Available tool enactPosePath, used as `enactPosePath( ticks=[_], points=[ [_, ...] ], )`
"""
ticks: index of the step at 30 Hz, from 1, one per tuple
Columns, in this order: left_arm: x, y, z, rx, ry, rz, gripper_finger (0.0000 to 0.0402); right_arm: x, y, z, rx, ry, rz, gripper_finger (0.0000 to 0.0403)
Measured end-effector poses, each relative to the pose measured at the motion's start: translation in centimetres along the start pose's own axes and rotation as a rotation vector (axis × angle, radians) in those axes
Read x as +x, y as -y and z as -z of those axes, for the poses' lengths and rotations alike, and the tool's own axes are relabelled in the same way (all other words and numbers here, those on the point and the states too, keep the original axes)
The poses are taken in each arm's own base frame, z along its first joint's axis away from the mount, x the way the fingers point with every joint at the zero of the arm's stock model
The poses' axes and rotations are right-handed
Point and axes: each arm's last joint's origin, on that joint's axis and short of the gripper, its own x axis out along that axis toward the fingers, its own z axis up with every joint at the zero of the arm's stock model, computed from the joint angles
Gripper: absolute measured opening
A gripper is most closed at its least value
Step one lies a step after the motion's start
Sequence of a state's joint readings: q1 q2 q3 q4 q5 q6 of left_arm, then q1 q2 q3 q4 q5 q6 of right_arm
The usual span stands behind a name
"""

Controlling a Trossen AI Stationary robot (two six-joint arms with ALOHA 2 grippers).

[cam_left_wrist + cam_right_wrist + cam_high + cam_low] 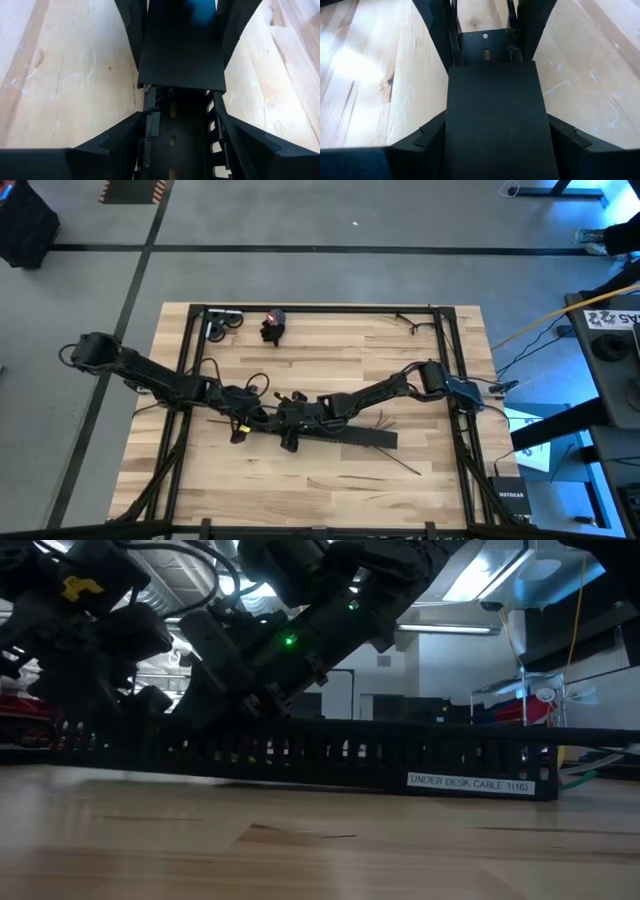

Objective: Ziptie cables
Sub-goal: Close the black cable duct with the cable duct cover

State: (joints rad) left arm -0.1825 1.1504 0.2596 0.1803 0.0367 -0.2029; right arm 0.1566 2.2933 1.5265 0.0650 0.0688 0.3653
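A long black slotted bar [340, 435] lies on the wooden table near its middle, labelled at its right end [470, 783]. A flat black cover [495, 125] closes part of it; the rest shows as an open channel [175, 140]. My left gripper [252, 420] grips the open part and my right gripper [297, 416] the covered part, facing each other closely. The cables [380, 420], thin coloured wires, poke out by the bar's right end [578, 776]. A toothed zip-tie strip [226, 125] runs along the channel wall. My left gripper has one finger [120, 145] on each side wall of the bar's open channel [150, 125], coming slanting down from the table's left, along the bar. The zip-tie strip lies between one finger and the wall. My right gripper clasps the covered part [455, 125] between its two fingers [420, 145], one on each long side. It comes slanting down from the table's right, along the bar. The bar lies on the table.
A small black object [272, 327] and a silvery tool [225, 323] lie at the far left. Dark wires [405, 320] lie at the far right and a loose thin strip [405, 467] in front of the bar. Black frame rails [185, 380] border the table.
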Motion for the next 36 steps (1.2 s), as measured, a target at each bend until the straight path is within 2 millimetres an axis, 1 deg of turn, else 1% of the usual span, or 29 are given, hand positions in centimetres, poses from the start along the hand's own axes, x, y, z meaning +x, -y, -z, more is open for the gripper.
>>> enactPosePath(
  ticks=[5, 10, 17, 20, 23, 27, 30, 34, 36],
  points=[
    [-0.5, 0.1, -0.5, 0.015, -0.030, -0.015, 0.0237, 0.0, 0.0, 0.0, 0.000, 0.002, -0.001, 0.0237],
    [-0.8, 0.2, -1.3, 0.033, 0.036, -0.006, 0.0237, 0.0, 0.1, 0.2, -0.009, -0.013, 0.012, 0.0237],
    [-0.9, 0.2, -1.0, 0.006, 0.005, -0.013, 0.0237, 0.0, 0.1, 0.2, -0.008, -0.012, 0.011, 0.0237],
    [-1.4, 0.3, -1.3, -0.009, 0.036, -0.008, 0.0237, 0.0, 0.1, 0.2, -0.007, -0.013, 0.008, 0.0237],
    [-2.3, 0.5, -2.3, -0.014, 0.062, -0.011, 0.0237, 0.0, 0.1, 0.2, -0.007, -0.013, 0.007, 0.0237],
    [-3.8, 0.5, -2.9, 0.010, -0.023, -0.082, 0.0237, 0.0, 0.1, 0.2, -0.006, -0.011, 0.006, 0.0237],
    [-5.1, 0.6, -3.8, 0.002, -0.026, -0.119, 0.0237, 0.0, 0.1, 0.2, -0.005, -0.011, 0.006, 0.0237],
    [-6.9, 1.0, -5.7, -0.045, -0.014, -0.136, 0.0237, 0.0, 0.1, 0.2, -0.005, -0.010, 0.005, 0.0237],
    [-7.7, 1.2, -6.4, -0.063, -0.040, -0.143, 0.0237, 0.0, 0.1, 0.2, -0.005, -0.010, 0.005, 0.0237]
  ],
)
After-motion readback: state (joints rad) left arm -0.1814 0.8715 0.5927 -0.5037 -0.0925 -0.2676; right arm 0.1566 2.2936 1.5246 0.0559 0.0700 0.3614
